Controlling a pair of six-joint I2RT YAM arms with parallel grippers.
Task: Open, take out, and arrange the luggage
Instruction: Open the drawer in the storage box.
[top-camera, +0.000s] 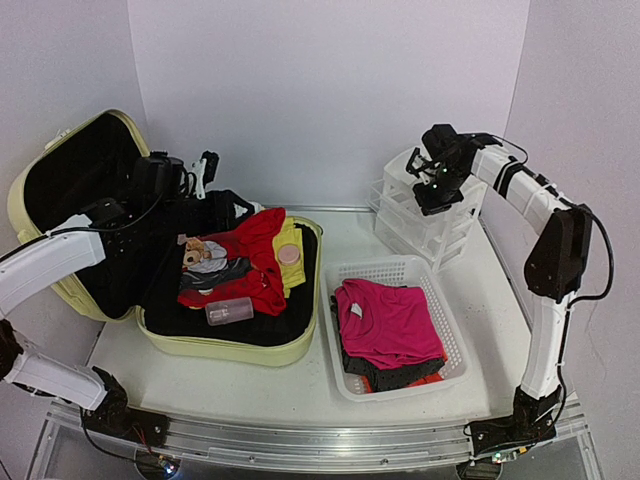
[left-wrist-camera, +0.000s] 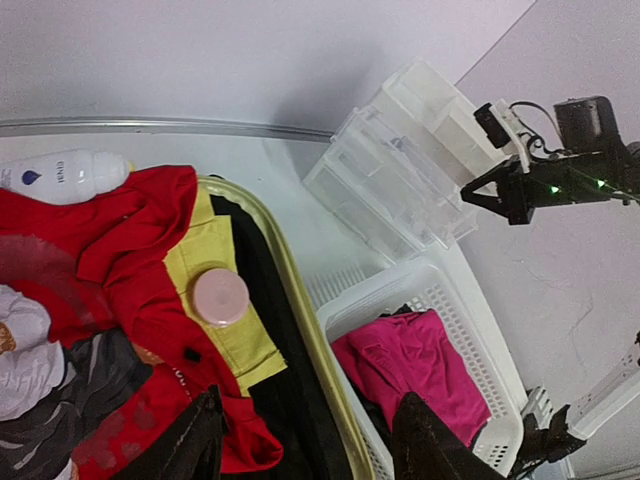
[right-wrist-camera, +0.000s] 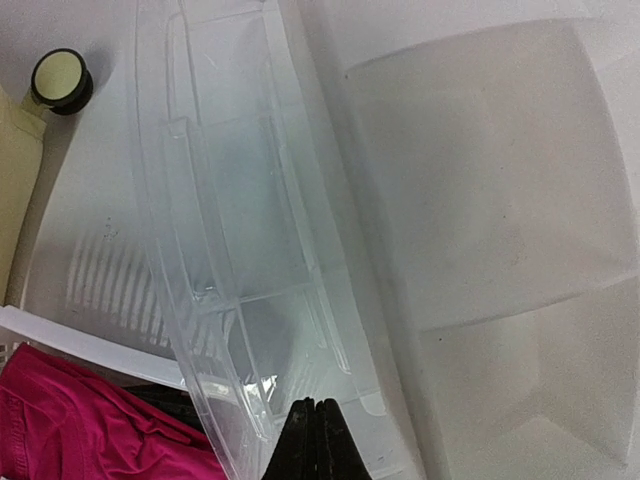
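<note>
1. Plainly, the luggage (top-camera: 230, 350) sits open on the left of the counter (top-camera: 300, 390). Its base lies flat and its black-lined lid (top-camera: 70, 190) tilts back toward the left wall.
2. The base holds loose things: a red garment (top-camera: 262, 240), a yellow one (left-wrist-camera: 215, 335) with a pink round jar (left-wrist-camera: 220, 297) on it, a small plush toy (top-camera: 197, 250), a clear bottle (top-camera: 229, 311) and a white bottle (left-wrist-camera: 60, 175).
3. The shell looks stiff, smooth and bulky, far too wide for either tool to span. It is best taken by the rim or a moulded handle, and I would expect it to slide rather than lift.
4. The clothes should be light and limp, so a pinch on a raised fold ought to serve. Both bottles look round and slick and are likely to roll, so they are best gripped across the body.
5. The left arm reaches in from the left, over the lid and base. The left tool (left-wrist-camera: 308, 398) hovers above the red and yellow cloth near the right rim, its fingers apart with nothing between them.
6. The right arm stands tall with its elbow high and its wrist bent down over the drawer organizer (top-camera: 425, 225) at the right rear. The right tool (right-wrist-camera: 314, 415) has its fingers pressed together on nothing, close above the clear plastic.
7. A white basket (top-camera: 450, 330) lies between the luggage and the right arm's base. It holds a magenta garment (top-camera: 385, 320) on top of darker things.
</note>
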